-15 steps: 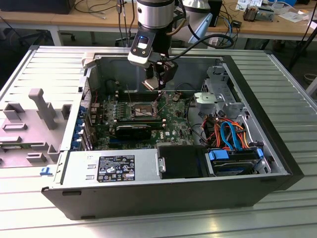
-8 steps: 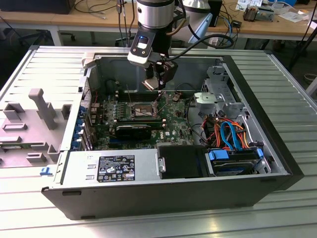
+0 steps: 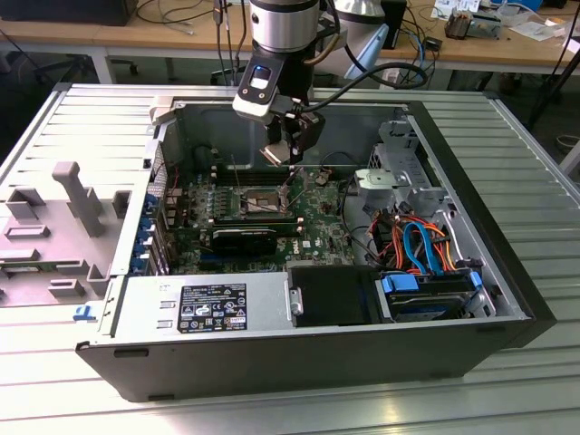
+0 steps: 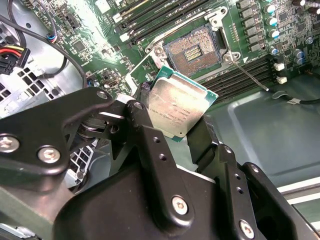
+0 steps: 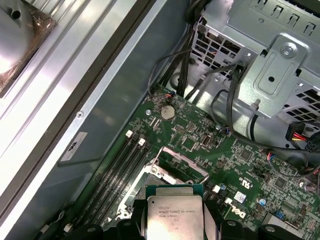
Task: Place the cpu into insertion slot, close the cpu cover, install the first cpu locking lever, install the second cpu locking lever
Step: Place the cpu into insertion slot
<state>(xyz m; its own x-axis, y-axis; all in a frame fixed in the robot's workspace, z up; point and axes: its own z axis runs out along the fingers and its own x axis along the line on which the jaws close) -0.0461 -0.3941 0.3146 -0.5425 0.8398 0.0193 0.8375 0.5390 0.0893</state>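
Pincer [image 4: 173, 121] clamped on the cpu [image 4: 181, 100], held near the bare insertion slot [image 4: 194, 50] inside open PC case [image 3: 317, 362].

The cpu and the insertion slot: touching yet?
Apart. In the second wrist view the cpu sits tilted in the gripper, and the insertion slot lies bare and empty beyond it.
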